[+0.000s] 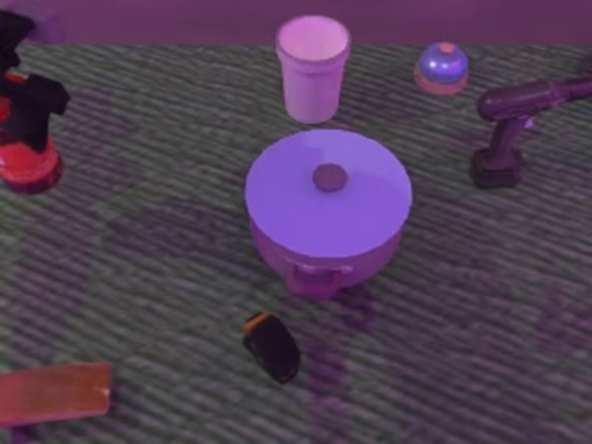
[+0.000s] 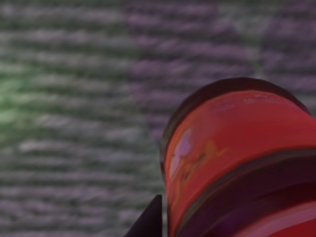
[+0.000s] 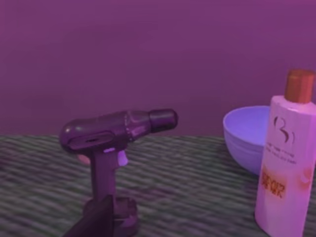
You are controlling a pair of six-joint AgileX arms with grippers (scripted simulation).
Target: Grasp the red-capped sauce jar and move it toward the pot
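At the surface's far left edge, the red-capped sauce jar (image 1: 28,157) is met by the left claw (image 1: 32,102); whether it is gripped cannot be told. The pot (image 1: 328,199) lies well apart at the centre, so the whole carry is judged outstanding. The right claw is seen only at its tip, in the right wrist view.

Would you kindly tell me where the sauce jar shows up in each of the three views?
Top view: the sauce jar sits at the far left edge, partly under the left gripper.
Left wrist view: the jar fills the near foreground, seen close.
Right wrist view: not in it.
Shared landmark: the drill appears in the top view at right and in the right wrist view.
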